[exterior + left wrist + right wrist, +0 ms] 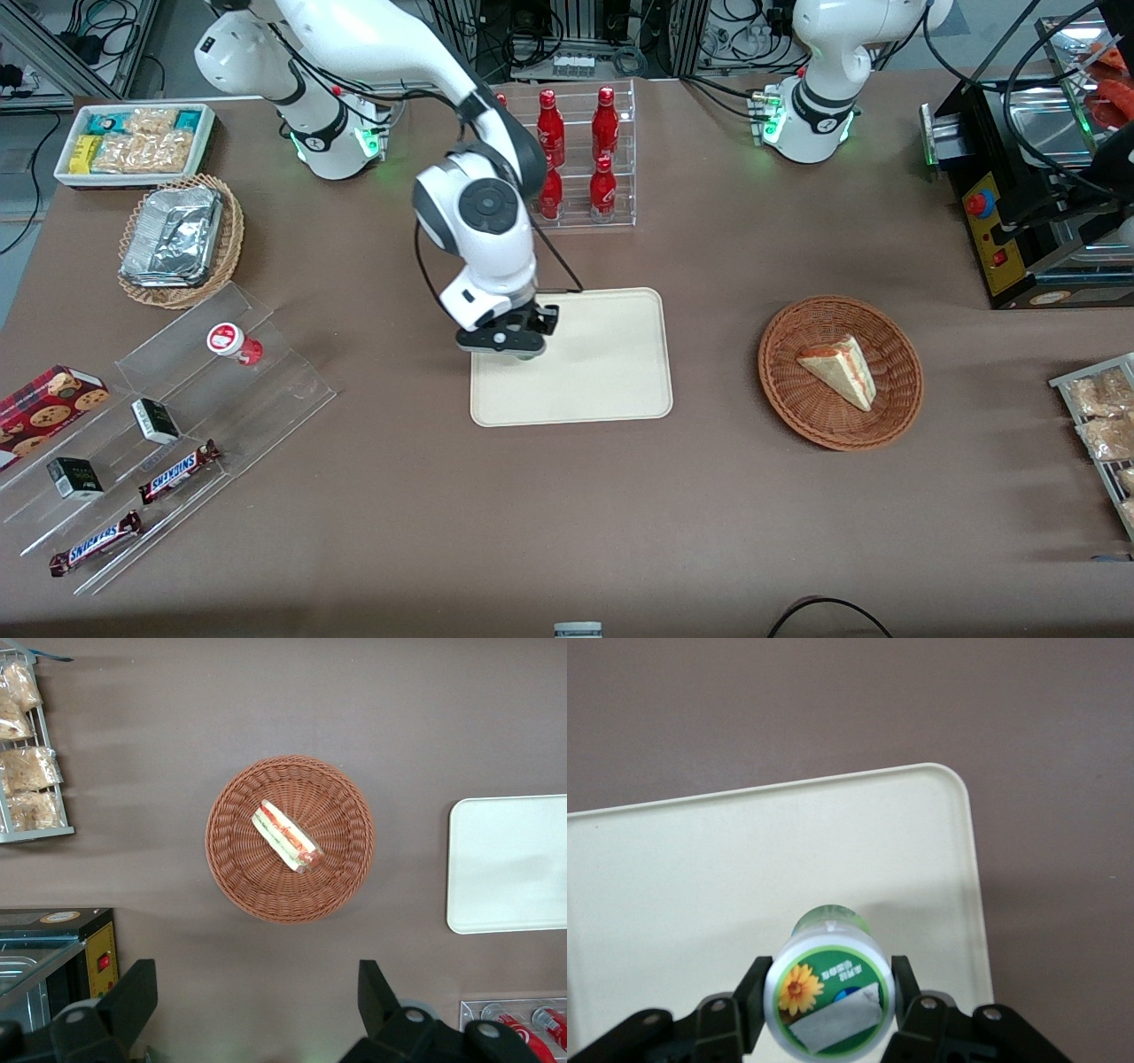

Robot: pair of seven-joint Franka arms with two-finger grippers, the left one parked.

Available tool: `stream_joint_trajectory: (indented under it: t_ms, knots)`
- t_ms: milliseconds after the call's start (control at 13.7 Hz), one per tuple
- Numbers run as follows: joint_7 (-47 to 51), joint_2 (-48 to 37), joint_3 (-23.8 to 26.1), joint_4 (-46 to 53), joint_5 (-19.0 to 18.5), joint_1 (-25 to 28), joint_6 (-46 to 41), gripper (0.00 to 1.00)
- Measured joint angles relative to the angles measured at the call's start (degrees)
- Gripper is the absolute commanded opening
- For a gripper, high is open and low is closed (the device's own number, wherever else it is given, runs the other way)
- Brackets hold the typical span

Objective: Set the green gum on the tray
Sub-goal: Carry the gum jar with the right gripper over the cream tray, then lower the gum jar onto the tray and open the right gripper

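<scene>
The green gum [830, 992] is a small green bottle whose white-rimmed lid carries a green label with a yellow flower. My right gripper [830, 997] is shut on it, one black finger on each side of the lid. It hangs over the cream-beige tray [700, 868], close to one of the tray's short edges. In the front view the gripper [507, 341] hovers above the tray [602, 363] at the end toward the working arm, and the gum is hidden under the hand there.
A red gum bottle [232, 341] lies on a clear stepped stand [177, 425] with snack bars. A rack of red bottles [580, 159] stands farther from the front camera than the tray. A wicker basket [840, 372] with a sandwich lies toward the parked arm's end.
</scene>
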Motion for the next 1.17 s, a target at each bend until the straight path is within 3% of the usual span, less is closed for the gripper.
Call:
stream_joint_trajectory:
  t_ms: [730, 803, 876, 1168]
  knots:
    - [6.0, 11.94, 1.54, 7.43, -0.01, 3.3, 3.34, 0.0]
    - [6.06, 11.95, 1.61, 7.6, 0.12, 3.33, 3.34, 0.62]
    - [6.06, 11.96, 1.66, 7.65, 0.32, 3.23, 3.35, 1.0]
    - [6.05, 11.86, 1.66, 8.32, 0.8, 2.57, 3.4, 1.0]
